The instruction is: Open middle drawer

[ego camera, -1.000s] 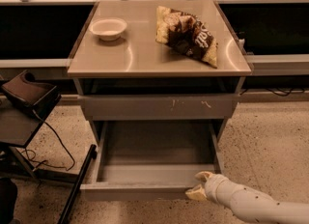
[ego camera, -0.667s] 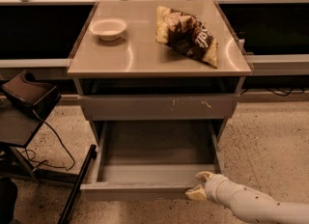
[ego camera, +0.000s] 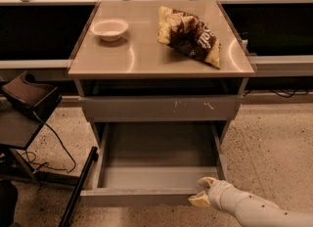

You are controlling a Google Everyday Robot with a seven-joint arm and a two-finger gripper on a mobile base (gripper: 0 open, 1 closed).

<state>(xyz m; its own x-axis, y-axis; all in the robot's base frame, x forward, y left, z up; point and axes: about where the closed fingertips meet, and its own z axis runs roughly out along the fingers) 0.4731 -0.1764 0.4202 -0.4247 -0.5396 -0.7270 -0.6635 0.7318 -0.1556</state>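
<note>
The middle drawer stands pulled well out, so opening looks done. The gripper, near right, pinches its front panel; only letting go remains

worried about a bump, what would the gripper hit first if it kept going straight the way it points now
Most likely the plain front panel of the pulled-out shallow grey metal middle drawer: the white gripper, lower right, points left at its right end and looks about against it, though depth is unclear.
</note>
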